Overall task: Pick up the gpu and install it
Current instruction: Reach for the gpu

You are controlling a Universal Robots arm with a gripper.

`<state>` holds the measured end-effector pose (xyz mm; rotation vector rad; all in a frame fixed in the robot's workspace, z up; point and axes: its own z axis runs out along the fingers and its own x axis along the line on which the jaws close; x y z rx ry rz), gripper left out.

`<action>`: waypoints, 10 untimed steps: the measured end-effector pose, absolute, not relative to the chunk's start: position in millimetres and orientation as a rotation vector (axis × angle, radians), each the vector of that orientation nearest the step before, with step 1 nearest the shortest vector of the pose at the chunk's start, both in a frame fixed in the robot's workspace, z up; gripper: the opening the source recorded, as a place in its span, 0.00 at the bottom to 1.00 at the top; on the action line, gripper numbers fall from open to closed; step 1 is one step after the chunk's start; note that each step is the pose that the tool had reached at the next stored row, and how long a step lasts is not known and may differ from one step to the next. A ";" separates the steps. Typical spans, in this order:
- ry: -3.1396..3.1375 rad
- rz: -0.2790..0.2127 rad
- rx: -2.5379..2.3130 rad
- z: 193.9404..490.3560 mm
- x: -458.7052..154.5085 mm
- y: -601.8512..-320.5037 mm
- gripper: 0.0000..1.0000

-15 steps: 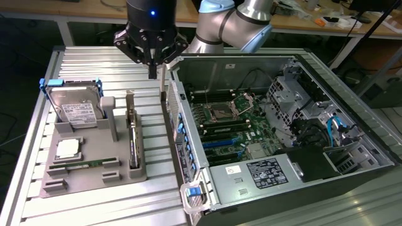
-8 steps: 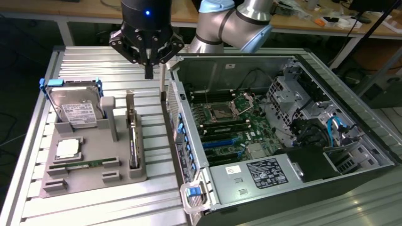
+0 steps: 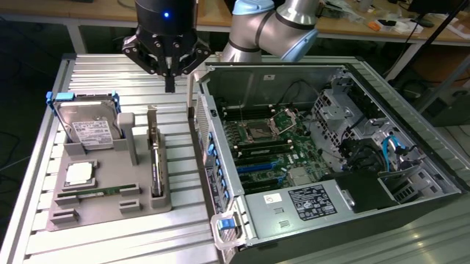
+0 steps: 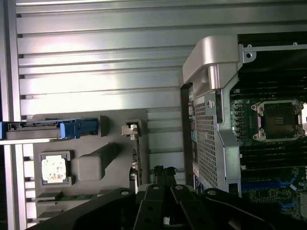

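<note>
From where I stand, the gripper (image 3: 169,83) hangs in the upper left of the exterior view. Its two fingers are pressed together and hold nothing. It is above the slatted table (image 3: 110,242), just past the far end of the grey holder tray (image 3: 118,212), and touches nothing on the tray.

The gpu (image 3: 154,154) sits in that tray, left of the frame's centre. It stands on its long edge in a narrow slot along the tray's side nearest the computer case (image 3: 264,82), with its silvery bracket at the end closest to the gripper. Standing like this, its top edge is free, and I judge that is so fingers can come down and pinch it. In the wrist view the card shows edge-on near the fingers, so the arm seems lined up with it rather than with its neighbours.

Each neighbour has its own pocket. The hard drive (image 3: 88,126), in its blue frame, stands propped at the tray's far left corner. The processor (image 3: 79,174) lies flat in front of it, and the RAM stick (image 3: 96,192) lies in a groove nearer the frame's bottom.

The case lies on its side across the right half of the frame with its panel off. That turns the motherboard (image 3: 268,137) face up, so its blue slots (image 3: 261,170) can be reached from above. The card has not been lifted yet.
</note>
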<state>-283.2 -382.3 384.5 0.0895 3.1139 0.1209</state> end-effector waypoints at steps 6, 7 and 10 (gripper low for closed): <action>3.114 0.121 0.088 384.4 -286.1 -382.2 0.11; 3.114 0.121 0.088 384.4 -286.4 -382.1 0.11; 3.114 0.121 0.088 384.4 -286.6 -382.2 0.11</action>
